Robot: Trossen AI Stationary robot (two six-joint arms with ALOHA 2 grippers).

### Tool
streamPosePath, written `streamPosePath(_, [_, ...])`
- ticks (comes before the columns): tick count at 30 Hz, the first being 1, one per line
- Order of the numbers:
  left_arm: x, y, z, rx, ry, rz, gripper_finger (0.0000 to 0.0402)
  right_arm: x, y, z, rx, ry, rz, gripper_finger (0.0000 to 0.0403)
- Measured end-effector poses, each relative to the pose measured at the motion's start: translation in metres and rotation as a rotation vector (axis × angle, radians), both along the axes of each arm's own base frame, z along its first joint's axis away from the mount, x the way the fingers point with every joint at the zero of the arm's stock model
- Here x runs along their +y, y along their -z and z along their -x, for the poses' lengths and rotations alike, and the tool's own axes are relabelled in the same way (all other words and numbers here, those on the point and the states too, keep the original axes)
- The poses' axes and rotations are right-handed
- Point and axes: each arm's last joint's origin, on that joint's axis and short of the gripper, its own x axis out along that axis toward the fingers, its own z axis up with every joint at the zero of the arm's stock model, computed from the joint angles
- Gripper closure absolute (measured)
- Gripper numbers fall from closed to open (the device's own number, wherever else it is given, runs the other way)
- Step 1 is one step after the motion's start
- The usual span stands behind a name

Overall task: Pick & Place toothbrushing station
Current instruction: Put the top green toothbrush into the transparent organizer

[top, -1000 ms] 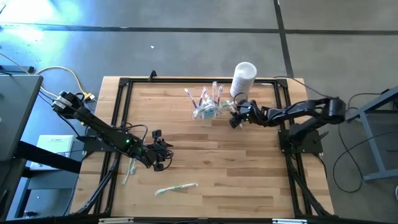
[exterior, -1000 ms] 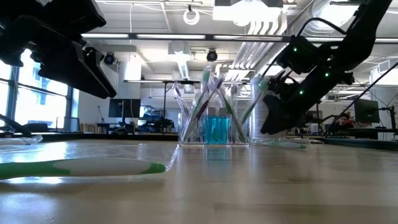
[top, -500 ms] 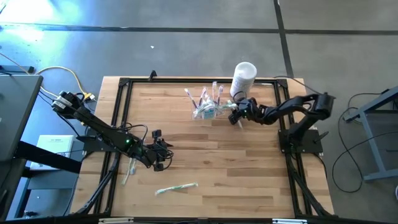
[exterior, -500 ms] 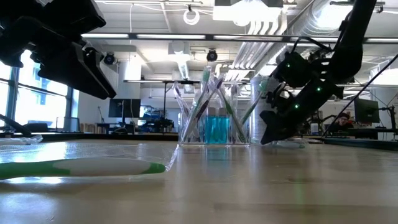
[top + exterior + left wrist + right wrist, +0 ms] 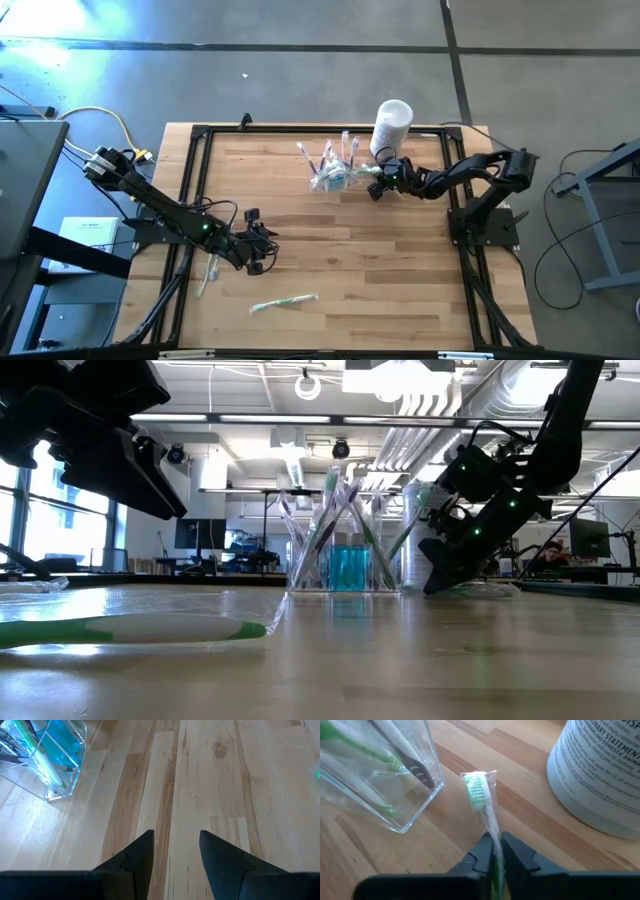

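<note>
The toothbrushing station (image 5: 335, 172), a clear plastic holder with upright compartments and several brushes, stands on its base at the table's far middle (image 5: 345, 555) (image 5: 380, 770). My right gripper (image 5: 379, 187) (image 5: 496, 851) is just right of it, shut on a wrapped green toothbrush (image 5: 481, 795). My left gripper (image 5: 262, 250) (image 5: 175, 855) hangs open over bare wood at the near left, nothing between its fingers. My right gripper pinches the wrapped toothbrush's handle (image 5: 493, 836) between its two fingers. It comes from the table's right, slanting down, with the brush running on ahead along the fingers. The bristle head (image 5: 477, 786) points at the space between the station and the white container.
A white cylindrical container (image 5: 392, 124) (image 5: 600, 775) stands at the far edge, close to my right gripper. Two more wrapped toothbrushes lie on the table: one (image 5: 285, 302) near the front edge, one (image 5: 208, 274) at the left rail. A black frame (image 5: 200, 132) borders the tabletop.
My right arm has pulled its elbow in toward the table, and its gripper has edged a little closer to the station. Its fingers have closed on the wrapped toothbrush lying there.
</note>
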Motion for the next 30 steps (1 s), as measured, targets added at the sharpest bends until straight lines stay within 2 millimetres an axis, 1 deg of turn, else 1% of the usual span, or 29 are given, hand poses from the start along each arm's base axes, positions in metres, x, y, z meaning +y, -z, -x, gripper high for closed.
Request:
streamPosePath(1, [0.0, 0.0, 0.0, 0.0, 0.0, 0.0, 0.025, 0.0, 0.0, 0.0, 0.005, -0.001, -0.002, 0.0386])
streamPosePath(8, [0.0, 0.0, 0.0, 0.0, 0.0, 0.0, 0.025, 0.001, 0.002, 0.002, 0.013, 0.02, -0.024, 0.0391])
streamPosePath(11, [0.0, 0.0, 0.0, 0.0, 0.0, 0.0, 0.025, 0.005, 0.0, 0.002, 0.032, 0.026, -0.007, 0.0391])
streamPosePath(15, [0.0, 0.0, 0.0, 0.001, 0.0, 0.0, 0.025, 0.014, -0.008, 0.002, 0.04, 0.007, 0.01, 0.0391])
streamPosePath(21, [0.0, 0.0, 0.0, 0.001, -0.003, 0.003, 0.025, 0.029, -0.037, 0.001, -0.027, -0.016, 0.107, 0.0393])
streamPosePath(24, [0.0, 0.0, 0.0, 0.001, -0.003, 0.004, 0.025, 0.04, -0.053, 0.003, -0.057, -0.015, 0.158, 0.0393])
streamPosePath(30, [0.0, 0.0, 0.0, 0.0, -0.003, 0.004, 0.025, 0.065, -0.083, 0.006, -0.174, -0.049, 0.256, 0.0393])
